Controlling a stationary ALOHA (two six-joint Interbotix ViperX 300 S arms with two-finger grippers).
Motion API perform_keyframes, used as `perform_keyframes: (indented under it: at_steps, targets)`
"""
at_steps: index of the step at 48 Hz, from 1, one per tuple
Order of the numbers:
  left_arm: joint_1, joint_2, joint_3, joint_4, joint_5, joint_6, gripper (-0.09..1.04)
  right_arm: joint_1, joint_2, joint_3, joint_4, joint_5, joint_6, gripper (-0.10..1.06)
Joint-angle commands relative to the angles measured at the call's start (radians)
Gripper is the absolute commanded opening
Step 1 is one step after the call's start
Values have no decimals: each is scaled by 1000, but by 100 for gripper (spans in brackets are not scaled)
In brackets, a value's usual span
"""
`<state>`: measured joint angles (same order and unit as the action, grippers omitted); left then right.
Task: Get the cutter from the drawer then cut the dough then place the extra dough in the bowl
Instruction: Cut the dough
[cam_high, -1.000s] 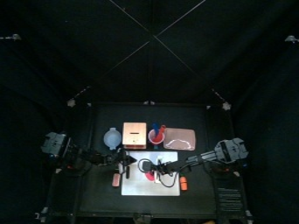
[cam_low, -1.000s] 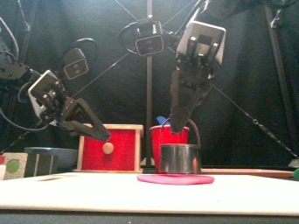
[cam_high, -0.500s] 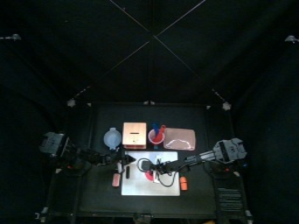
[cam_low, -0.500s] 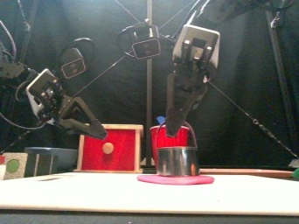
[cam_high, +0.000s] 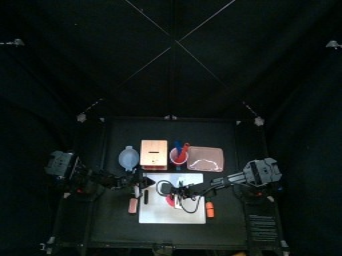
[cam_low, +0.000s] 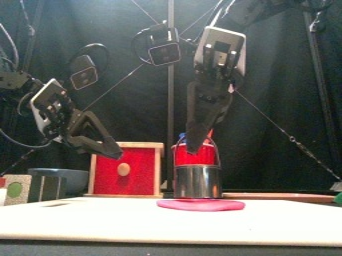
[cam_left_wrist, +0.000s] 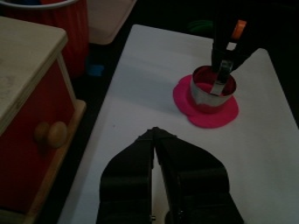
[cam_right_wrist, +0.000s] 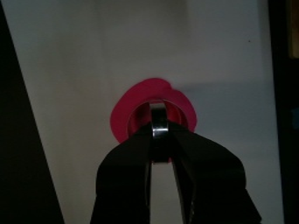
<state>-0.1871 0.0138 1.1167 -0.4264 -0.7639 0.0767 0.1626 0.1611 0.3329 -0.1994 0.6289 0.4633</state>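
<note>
**A:** On the right side, what have you got?
**B:** My right gripper is pinched on the cutter by its wire handle. It sits upright on the pink dough, mid-board.
**A:** Left?
**B:** My left gripper has its jaws together and holds nothing. It hovers at the board's left edge, near the wooden box.

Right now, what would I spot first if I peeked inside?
A shiny metal cutter stands on the flat pink dough in the middle of the white board. The right hand hangs straight above it and pinches its top.
</note>
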Motion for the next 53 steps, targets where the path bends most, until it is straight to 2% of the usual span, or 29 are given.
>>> perform_keyframes:
  at_steps: [1,18,41,53]
  targets:
    - [-2,-8,-11,-2,-8,0,47,-5,-26,-23,2,0,-2,52]
    - [0,-8,-8,-20,-8,3,47,2,-23,-25,32,12,0,52]
    - [2,5,-8,-28,-8,2,47,0,-11,-23,32,6,2,52]
    - [2,5,-9,-28,-8,2,47,2,-11,-26,32,-15,2,59]
